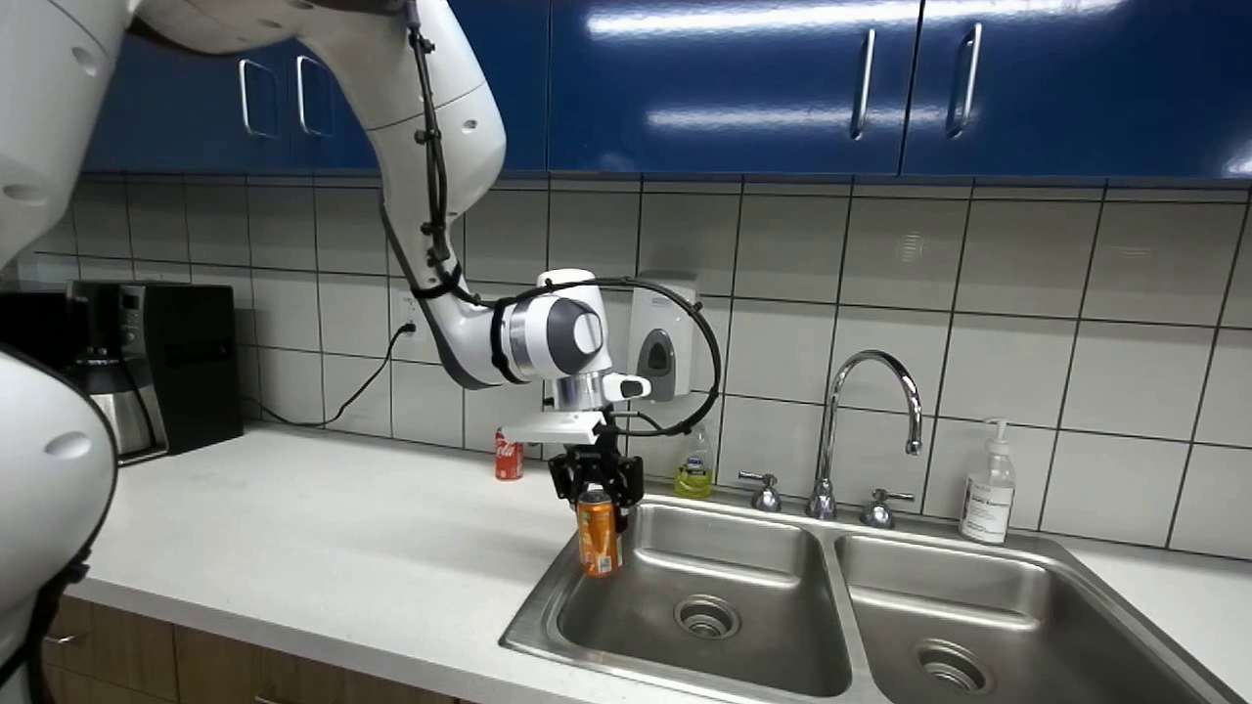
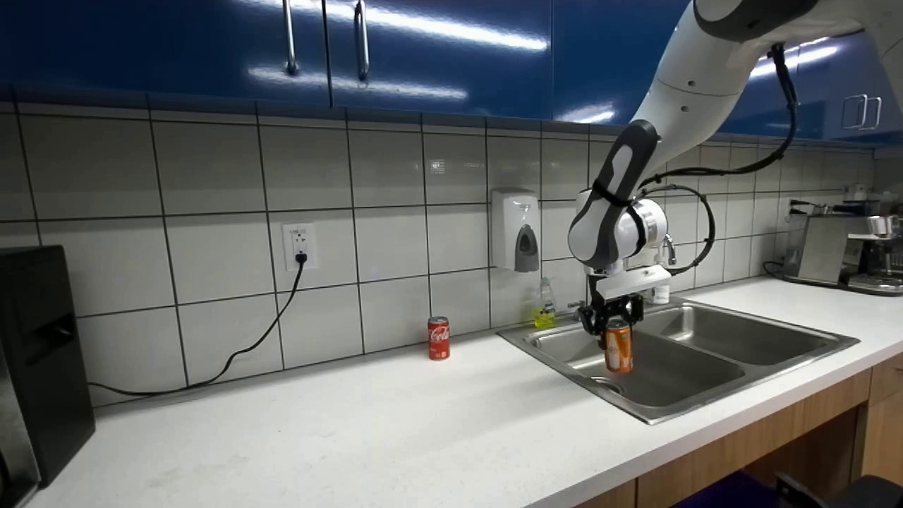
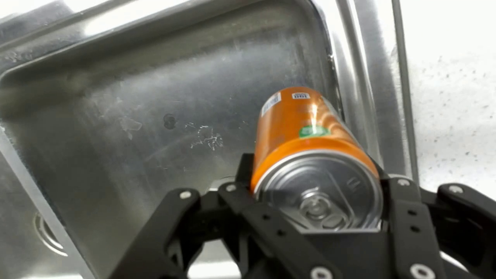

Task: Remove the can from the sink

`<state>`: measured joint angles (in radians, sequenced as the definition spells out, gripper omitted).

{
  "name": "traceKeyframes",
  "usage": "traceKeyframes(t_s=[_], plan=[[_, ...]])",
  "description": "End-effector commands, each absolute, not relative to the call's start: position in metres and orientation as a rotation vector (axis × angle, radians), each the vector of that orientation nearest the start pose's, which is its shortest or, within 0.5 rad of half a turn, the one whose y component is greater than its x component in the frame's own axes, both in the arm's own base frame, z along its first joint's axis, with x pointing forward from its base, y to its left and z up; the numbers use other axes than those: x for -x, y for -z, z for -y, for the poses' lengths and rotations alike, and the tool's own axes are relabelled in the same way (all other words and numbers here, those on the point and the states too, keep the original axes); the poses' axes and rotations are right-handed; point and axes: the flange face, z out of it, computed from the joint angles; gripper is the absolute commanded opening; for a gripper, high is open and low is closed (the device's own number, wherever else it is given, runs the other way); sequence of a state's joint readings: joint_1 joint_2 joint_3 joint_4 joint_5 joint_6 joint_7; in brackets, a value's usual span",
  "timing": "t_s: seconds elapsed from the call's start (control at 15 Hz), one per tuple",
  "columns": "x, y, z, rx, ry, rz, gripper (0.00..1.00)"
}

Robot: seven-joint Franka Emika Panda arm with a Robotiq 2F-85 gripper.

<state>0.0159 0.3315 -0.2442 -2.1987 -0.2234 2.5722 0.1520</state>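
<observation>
The orange can (image 1: pixel 599 538) hangs upright in my gripper (image 1: pixel 597 481), over the basin close to the rim beside the counter. The can (image 2: pixel 619 351) and gripper (image 2: pixel 612 316) also show in an exterior view, with sink floor visible behind the can. In the wrist view the can's silvery top with its tab faces the camera, and its orange side (image 3: pixel 298 120) shows. The black fingers (image 3: pixel 314 174) press on both sides of the can. The stainless double-basin sink (image 1: pixel 841 606) also shows in an exterior view (image 2: pixel 645 413) and the wrist view (image 3: pixel 368 77).
A smaller red can (image 2: pixel 438 339) stands on the white counter (image 2: pixel 353 423) near the tiled wall. A yellow soap bottle (image 1: pixel 694 471), chrome faucet (image 1: pixel 829 430) and pump bottle (image 1: pixel 989 489) stand behind the sink. A wall dispenser (image 2: pixel 515 229) hangs above. A black coffee machine (image 1: pixel 186 362) stands farther along.
</observation>
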Motion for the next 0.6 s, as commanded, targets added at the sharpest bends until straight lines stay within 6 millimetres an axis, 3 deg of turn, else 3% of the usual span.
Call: traceKeyframes(t_s=[0.0, 0.53], plan=[[-0.532, -0.257, 0.094, 3.353, 0.061, -0.199, 0.39], [-0.539, -0.245, 0.014, 3.346, -0.008, 0.118, 0.39]])
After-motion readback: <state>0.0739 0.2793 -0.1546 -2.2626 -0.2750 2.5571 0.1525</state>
